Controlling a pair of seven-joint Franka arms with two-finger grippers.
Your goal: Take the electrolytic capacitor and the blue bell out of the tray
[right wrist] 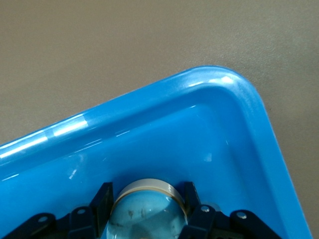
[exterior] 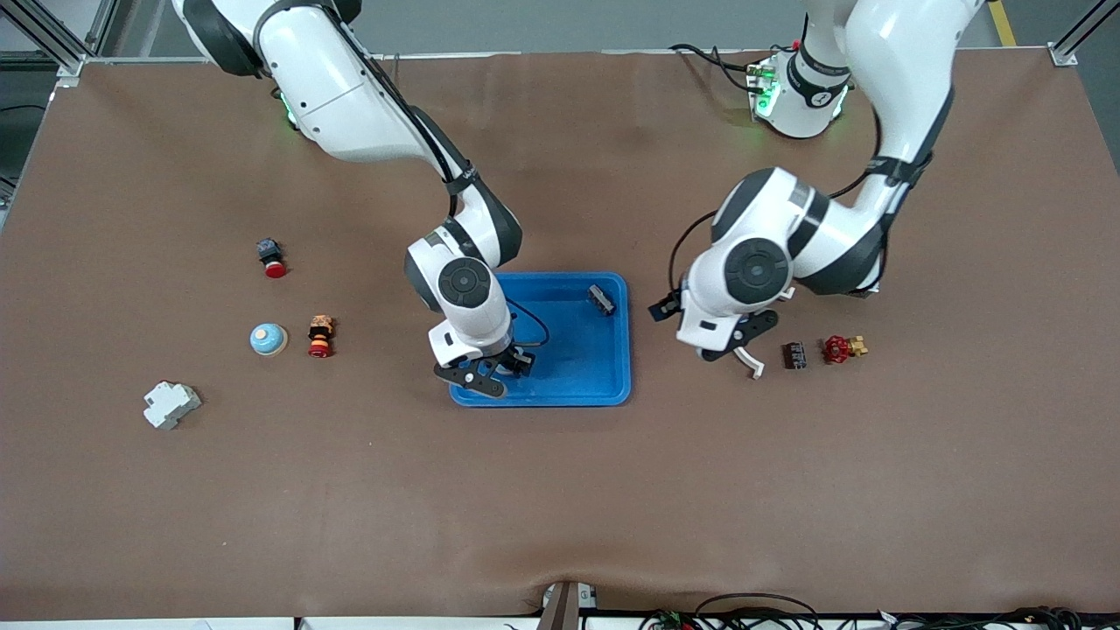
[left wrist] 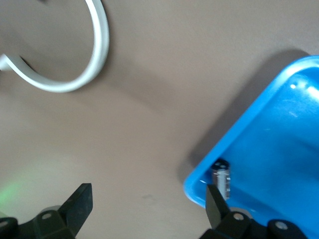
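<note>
Now the right gripper (exterior: 496,369) is holding the bell (right wrist: 147,211) pinched between its fingers, low over the blue tray's (exterior: 612,385) corner nearest the camera. The capacitor (exterior: 601,299) is lying in the tray. The left gripper (exterior: 744,348) is hovering wide open, empty, beside the tray.

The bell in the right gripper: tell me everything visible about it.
The bell is a rounded, glossy pale-blue dome with a cream-coloured band at its rim. The right gripper is shut on it, black fingers against both sides. It sits low inside the blue tray, at the corner toward the right arm's end, nearest the front camera.
</note>
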